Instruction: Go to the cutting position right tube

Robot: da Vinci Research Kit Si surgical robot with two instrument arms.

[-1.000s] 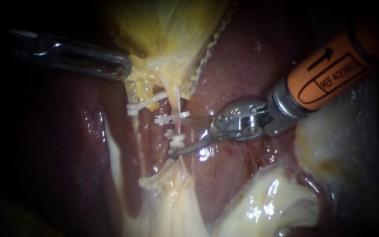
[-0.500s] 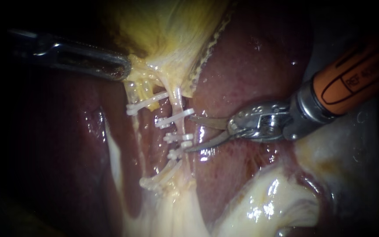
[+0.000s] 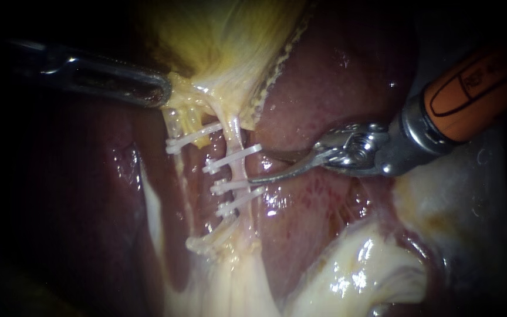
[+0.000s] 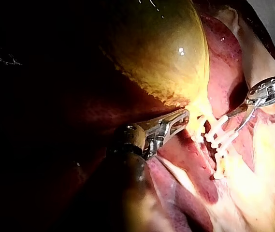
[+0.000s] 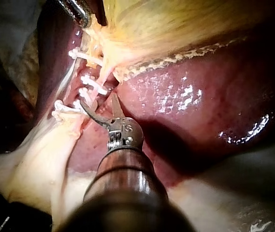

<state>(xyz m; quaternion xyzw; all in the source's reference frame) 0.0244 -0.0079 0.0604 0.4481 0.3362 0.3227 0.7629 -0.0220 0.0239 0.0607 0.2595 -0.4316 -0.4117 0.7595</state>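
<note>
L instrument [image 3: 161,93]: shaft comes in from far left, near level, dipping a bit toward the right. Its end effector [image 4: 181,116] is long and slim, jaws closed on the edge of the gallbladder [image 3: 230,47]. R instrument [image 3: 257,166]: orange shaft comes in from upper right, angled down-left, metal wrist bent left. 2 thin curved blades w/ a clear gap, tips pointing left, nothing gripped. Instruments well apart.

A short bare stretch of the right tube [image 3: 238,173] lies free between two clips [image 3: 233,158]; the liver [image 3: 335,88] lies close behind, the left instrument [image 3: 162,94] blocks the gallbladder [image 3: 230,47] end, and the right instrument [image 3: 258,167] fills the side approach
</note>
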